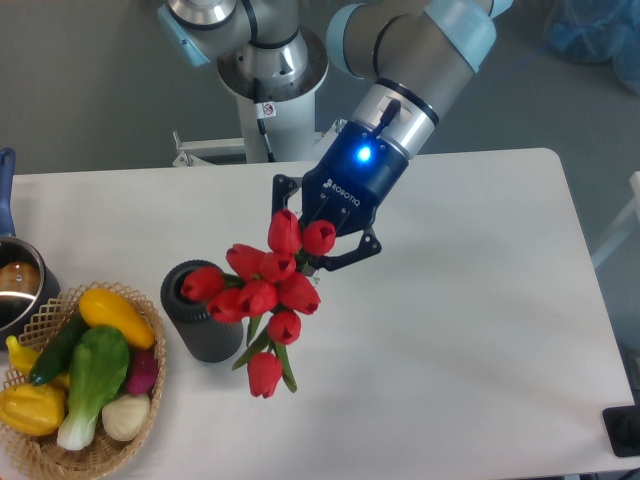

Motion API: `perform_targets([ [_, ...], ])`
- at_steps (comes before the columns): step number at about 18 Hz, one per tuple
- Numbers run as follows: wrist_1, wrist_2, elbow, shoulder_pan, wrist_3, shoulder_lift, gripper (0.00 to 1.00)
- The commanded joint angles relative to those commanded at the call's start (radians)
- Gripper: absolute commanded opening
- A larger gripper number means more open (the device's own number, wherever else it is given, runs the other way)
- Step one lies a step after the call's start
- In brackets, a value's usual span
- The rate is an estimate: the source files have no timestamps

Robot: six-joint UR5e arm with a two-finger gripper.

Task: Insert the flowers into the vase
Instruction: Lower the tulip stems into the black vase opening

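Note:
A bunch of red tulips, the flowers (262,290), hangs above the table with the buds toward the camera and green leaves below. My gripper (318,232) is shut on the flowers' stems, which are hidden behind the buds. The dark ribbed vase (198,312) stands upright on the table just left of the bunch. The leftmost bud overlaps the right side of the vase's round mouth in this view. I cannot tell whether any stem is inside the vase.
A wicker basket (38,454) with yellow, green and red-purple vegetables sits at the front left, close to the vase. A metal pot (18,290) with a blue handle is at the left edge. The robot base (268,90) stands behind the table.

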Motion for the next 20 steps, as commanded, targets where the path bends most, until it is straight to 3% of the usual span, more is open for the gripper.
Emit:
perform_targets([
  [12, 0.0, -0.106, -0.008, -0.006, -0.005, 0.025, 0.04],
  [20, -0.006, -0.08, 0.001, -0.017, -0.037, 0.055, 0.03],
])
